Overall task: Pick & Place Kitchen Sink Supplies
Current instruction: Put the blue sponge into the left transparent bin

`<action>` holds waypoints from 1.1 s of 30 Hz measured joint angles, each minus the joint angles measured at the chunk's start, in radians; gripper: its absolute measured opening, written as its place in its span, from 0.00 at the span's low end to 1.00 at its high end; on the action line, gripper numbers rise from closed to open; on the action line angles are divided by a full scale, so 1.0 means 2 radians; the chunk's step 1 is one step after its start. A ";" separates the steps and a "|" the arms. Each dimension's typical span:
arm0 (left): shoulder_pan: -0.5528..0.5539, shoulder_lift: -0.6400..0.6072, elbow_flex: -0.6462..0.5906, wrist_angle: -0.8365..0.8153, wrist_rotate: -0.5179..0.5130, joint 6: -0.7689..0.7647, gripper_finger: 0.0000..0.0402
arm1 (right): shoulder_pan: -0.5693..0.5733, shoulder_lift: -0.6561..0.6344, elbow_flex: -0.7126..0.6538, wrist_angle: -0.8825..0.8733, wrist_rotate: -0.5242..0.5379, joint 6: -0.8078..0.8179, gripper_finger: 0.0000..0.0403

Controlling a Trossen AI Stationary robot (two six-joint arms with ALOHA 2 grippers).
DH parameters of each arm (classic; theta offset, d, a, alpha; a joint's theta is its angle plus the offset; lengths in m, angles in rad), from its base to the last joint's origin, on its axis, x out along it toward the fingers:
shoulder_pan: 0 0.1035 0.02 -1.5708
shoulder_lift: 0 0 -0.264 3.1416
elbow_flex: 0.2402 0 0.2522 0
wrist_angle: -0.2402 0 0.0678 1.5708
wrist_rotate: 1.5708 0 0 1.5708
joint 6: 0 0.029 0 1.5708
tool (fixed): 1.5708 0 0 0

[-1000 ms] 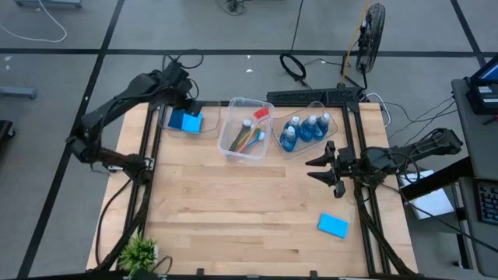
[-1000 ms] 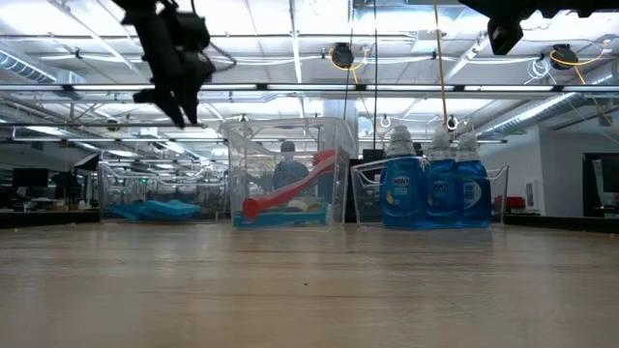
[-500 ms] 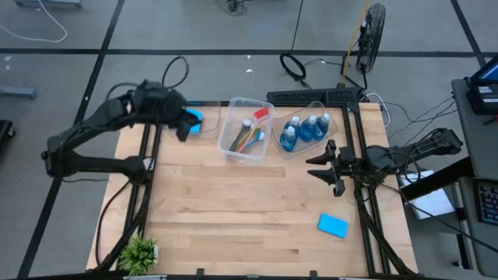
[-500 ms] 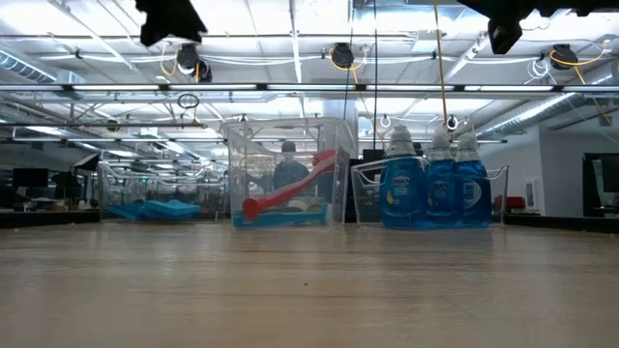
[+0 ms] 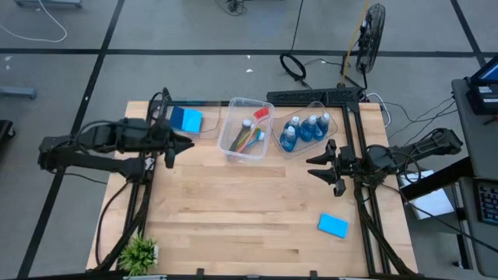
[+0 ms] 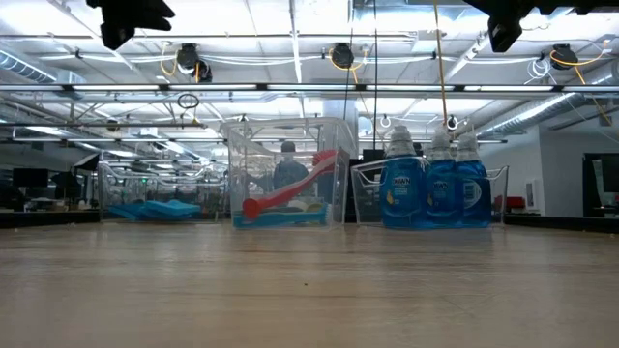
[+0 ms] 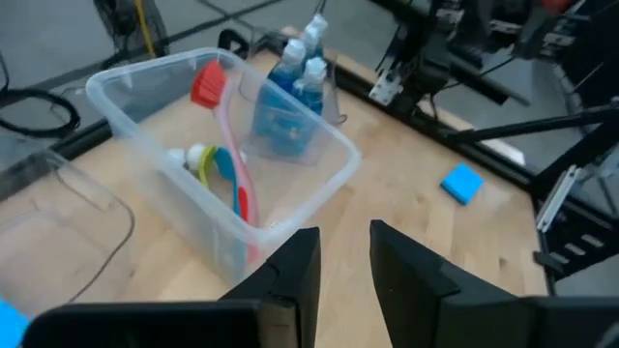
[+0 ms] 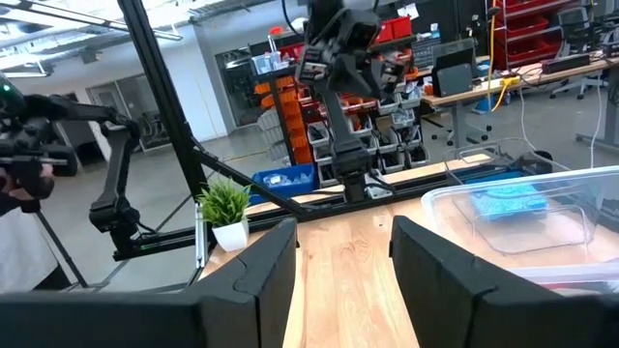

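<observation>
Pale wooden table [image 5: 233, 194] on a grey workshop floor, black frame rails along the left and right edges, lit ceiling and shelving beyond in the low view.

Along the far edge, three clear bins in a row. In the one near the far left corner [image 5: 173, 122], flat blue sponges [image 5: 186, 120], stacked; seen as a low blue pile [image 6: 155, 209] from table height. In the middle bin [image 5: 247, 129], long-handled brushes [image 5: 250, 132] lying lengthwise, red head [image 7: 206, 84] up against the far wall, yellow and blue handles beside it. In the right bin [image 5: 305, 130], clear bottles of blue liquid [image 5: 305, 129] standing upright, packed together, white caps up [image 6: 430, 182]. One more blue sponge [image 5: 333, 225] flat on the bare wood near the front right corner, well apart from the bins; also visible from the left wrist [image 7: 462, 183].

Small green plant [image 5: 139, 253] at the front left corner.

Left gripper [image 5: 172, 143] above the left edge, just in front of the sponge bin, fingers [image 7: 290, 271] a narrow gap apart, nothing between them. Right gripper [image 5: 325, 168] above the right edge, in front of the bottle bin, fingers [image 8: 263, 261] spread apart, empty.
</observation>
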 joint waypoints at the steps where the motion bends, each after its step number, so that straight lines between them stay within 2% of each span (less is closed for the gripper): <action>1: -0.010 -0.007 -0.008 0.008 -0.009 -0.004 0.23 | 0.000 0.000 0.000 0.000 0.000 0.000 0.39; 7: -0.059 -0.032 -0.047 0.061 -0.048 -0.003 0.23 | 0.000 0.000 0.000 0.000 0.000 0.000 0.39; 13: -0.088 -0.031 -0.072 0.088 -0.084 0.002 0.23 | 0.000 0.000 0.000 -0.024 -0.001 0.001 0.39; 20: -0.098 -0.031 -0.091 0.084 -0.074 -0.041 0.23 | 0.000 0.000 0.000 -0.105 -0.002 0.009 0.39; 24: -0.104 -0.031 -0.092 0.079 -0.067 -0.062 0.23 | 0.000 0.000 0.000 -0.122 -0.007 0.008 0.39; 29: -0.126 -0.031 -0.092 0.084 -0.076 -0.006 0.23 | 0.000 0.000 0.000 -0.122 -0.062 -0.013 0.39; 33: -0.149 -0.031 -0.092 0.101 -0.100 0.034 0.23 | 0.000 0.000 0.000 -0.123 -0.078 -0.009 0.39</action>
